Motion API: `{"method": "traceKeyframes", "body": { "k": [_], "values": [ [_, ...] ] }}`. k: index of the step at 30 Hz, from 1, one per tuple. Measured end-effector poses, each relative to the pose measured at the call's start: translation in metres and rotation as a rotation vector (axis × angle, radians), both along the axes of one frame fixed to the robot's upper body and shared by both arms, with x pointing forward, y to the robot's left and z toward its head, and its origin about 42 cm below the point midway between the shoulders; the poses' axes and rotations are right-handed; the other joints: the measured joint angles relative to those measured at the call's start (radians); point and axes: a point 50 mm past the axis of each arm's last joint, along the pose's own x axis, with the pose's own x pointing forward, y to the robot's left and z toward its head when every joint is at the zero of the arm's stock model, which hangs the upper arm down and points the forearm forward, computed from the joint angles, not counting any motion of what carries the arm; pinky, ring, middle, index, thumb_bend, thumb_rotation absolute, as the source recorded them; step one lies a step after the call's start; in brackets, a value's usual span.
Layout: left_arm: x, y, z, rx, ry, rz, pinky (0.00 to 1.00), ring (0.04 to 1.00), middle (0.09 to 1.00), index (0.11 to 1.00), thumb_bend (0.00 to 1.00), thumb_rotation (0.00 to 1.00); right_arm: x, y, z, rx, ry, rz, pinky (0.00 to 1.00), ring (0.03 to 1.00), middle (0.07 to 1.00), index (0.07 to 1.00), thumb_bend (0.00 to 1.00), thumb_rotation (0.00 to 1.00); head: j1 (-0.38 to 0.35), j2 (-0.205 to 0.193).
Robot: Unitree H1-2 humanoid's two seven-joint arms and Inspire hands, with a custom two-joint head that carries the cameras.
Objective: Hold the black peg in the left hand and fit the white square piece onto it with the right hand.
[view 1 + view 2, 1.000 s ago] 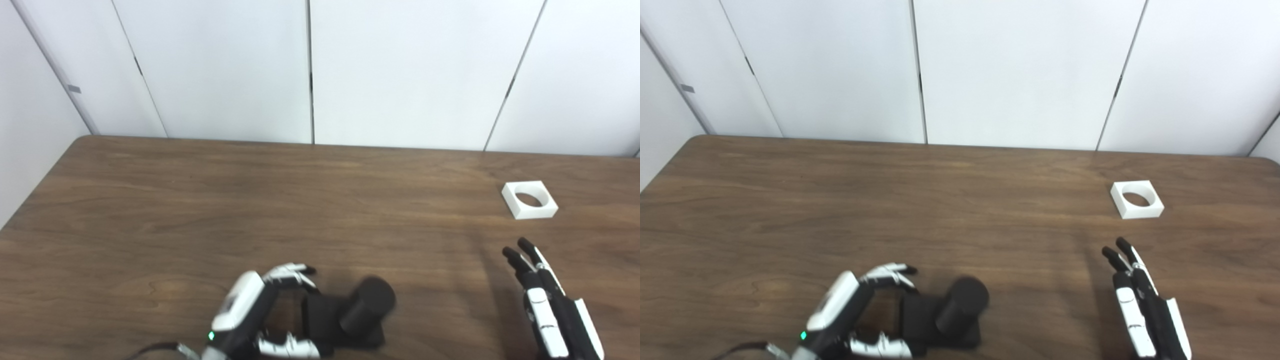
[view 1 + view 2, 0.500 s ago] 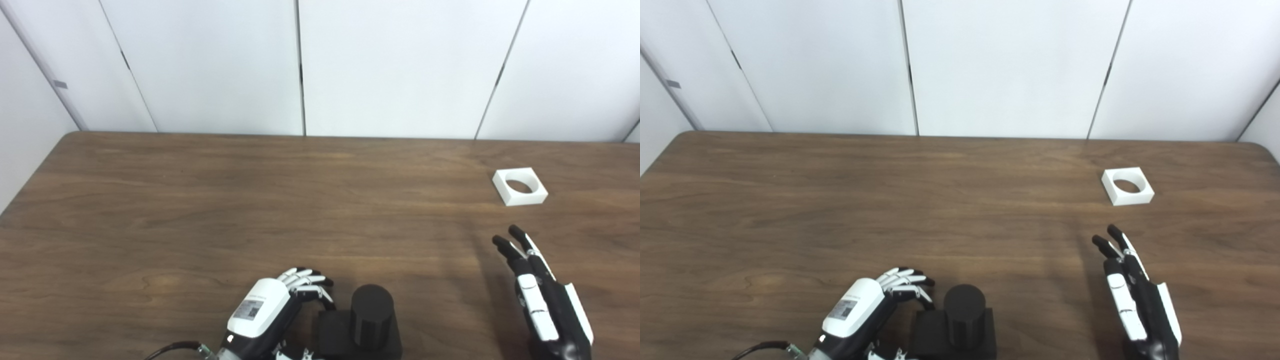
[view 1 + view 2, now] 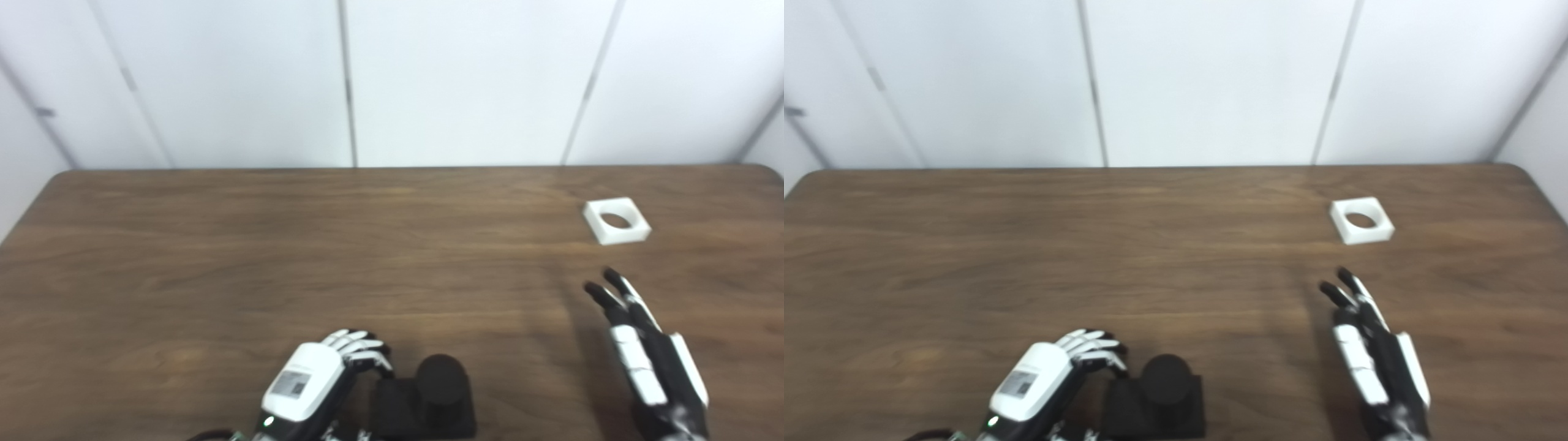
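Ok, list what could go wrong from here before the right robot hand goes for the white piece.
1. The white square piece lies flat on the table, well beyond the open right robot hand; its low sides give little to pinch, so it may slide away.
2. The left robot hand sits against the black peg at the picture's bottom edge; its grip is partly out of view, so the peg's base could shift or tip during fitting.

A matte black cylindrical peg on its black square base (image 3: 429,398) and a plain white square piece with a round hole (image 3: 616,220) sit on a dark brown, wood-grained table (image 3: 245,257); both black-and-white robot hands (image 3: 306,392) (image 3: 649,361) flank them.
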Motion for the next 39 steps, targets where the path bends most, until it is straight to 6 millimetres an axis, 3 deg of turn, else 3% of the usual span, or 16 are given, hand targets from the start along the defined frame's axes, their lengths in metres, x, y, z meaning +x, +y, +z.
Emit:
{"method": "traceKeyframes", "body": {
  "k": [3,6,9,13,17,19,24,28,34,39],
  "values": [
    [0.000,0.002,-0.001,0.000,-0.002,0.003,0.86,0.846,0.782,0.491,0.51,0.05,0.011,-0.008,0.013,-0.087,0.011,0.034,0.89,0.900,0.873,0.879,0.55,0.33,-0.022,-0.022],
    [0.001,0.004,-0.002,-0.002,-0.010,0.004,0.85,0.840,0.778,0.490,0.51,0.05,0.033,-0.029,0.031,-0.202,-0.009,0.030,0.86,0.885,0.862,0.875,0.59,0.23,-0.042,-0.035],
    [0.001,0.005,-0.003,-0.005,-0.016,0.002,0.84,0.835,0.775,0.490,0.51,0.05,0.052,-0.042,0.046,-0.306,-0.037,0.023,0.82,0.853,0.847,0.850,0.68,0.25,-0.058,-0.052],
    [0.000,0.007,-0.005,-0.015,-0.026,-0.004,0.84,0.838,0.777,0.491,0.51,0.05,0.071,-0.049,0.044,-0.349,-0.016,0.013,0.80,0.845,0.846,0.832,0.75,0.17,-0.098,-0.098],
    [0.000,0.009,-0.007,-0.025,-0.025,-0.003,0.85,0.834,0.773,0.491,0.51,0.05,0.090,-0.061,0.042,-0.488,0.031,0.024,0.91,0.902,0.877,0.829,0.82,0.15,-0.118,-0.112],
    [0.000,0.010,-0.008,-0.030,-0.028,0.000,0.84,0.832,0.772,0.490,0.51,0.05,0.099,-0.069,0.049,-0.571,0.036,0.023,0.91,0.917,0.894,0.827,0.84,0.13,-0.127,-0.117],
    [-0.002,0.013,-0.012,-0.045,-0.037,-0.001,0.85,0.839,0.777,0.491,0.51,0.05,0.131,-0.076,0.077,-0.750,0.015,0.027,0.88,0.949,0.935,0.819,0.88,0.11,-0.150,-0.129],
    [-0.002,0.013,-0.012,-0.049,-0.040,-0.005,0.85,0.843,0.781,0.491,0.51,0.05,0.161,-0.083,0.081,-0.848,0.062,0.038,0.87,0.977,0.955,0.803,0.91,0.11,-0.158,-0.130],
    [-0.002,0.014,-0.014,-0.053,-0.049,-0.008,0.85,0.841,0.782,0.492,0.51,0.06,0.201,-0.099,0.092,-0.965,0.117,0.026,0.95,1.000,0.971,0.808,0.92,0.09,-0.155,-0.130],
    [-0.003,0.016,-0.015,-0.056,-0.047,-0.010,0.87,0.850,0.787,0.492,0.51,0.06,0.223,-0.097,0.098,-1.052,0.147,0.052,1.00,1.000,0.995,0.834,0.91,0.11,-0.160,-0.130]
  ]
}}
